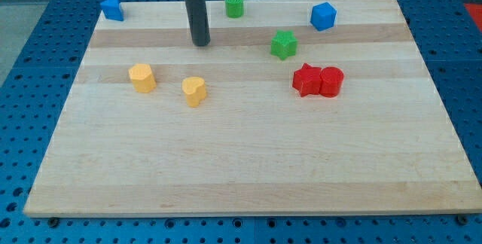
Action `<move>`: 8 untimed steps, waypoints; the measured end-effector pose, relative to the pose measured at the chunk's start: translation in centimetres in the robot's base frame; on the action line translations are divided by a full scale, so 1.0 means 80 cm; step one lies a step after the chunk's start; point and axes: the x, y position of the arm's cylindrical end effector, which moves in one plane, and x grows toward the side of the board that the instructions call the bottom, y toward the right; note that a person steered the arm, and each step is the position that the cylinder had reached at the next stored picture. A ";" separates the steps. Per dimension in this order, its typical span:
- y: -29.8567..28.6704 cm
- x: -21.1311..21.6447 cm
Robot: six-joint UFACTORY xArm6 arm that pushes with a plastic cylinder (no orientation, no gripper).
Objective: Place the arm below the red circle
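Note:
The red circle [331, 81] stands at the view's right of centre, touching a red star-like block [306, 79] on its left. My tip [201, 44] is the lower end of the dark rod, in the upper middle of the board. It is well to the left of the red circle and a little higher in the view. It touches no block. The yellow heart [194, 91] lies just below my tip.
A yellow hexagon-like block [141, 77] sits at the left. A green star [284, 44] and a green cylinder [234, 4] lie near the top. A blue block [112, 7] is at the top left corner, a blue cube [322, 16] at the top right. The wooden board [241, 169] has edges all round.

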 end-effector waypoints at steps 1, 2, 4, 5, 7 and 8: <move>0.049 0.039; 0.099 0.106; 0.177 0.190; 0.235 0.169; 0.310 0.148; 0.268 0.158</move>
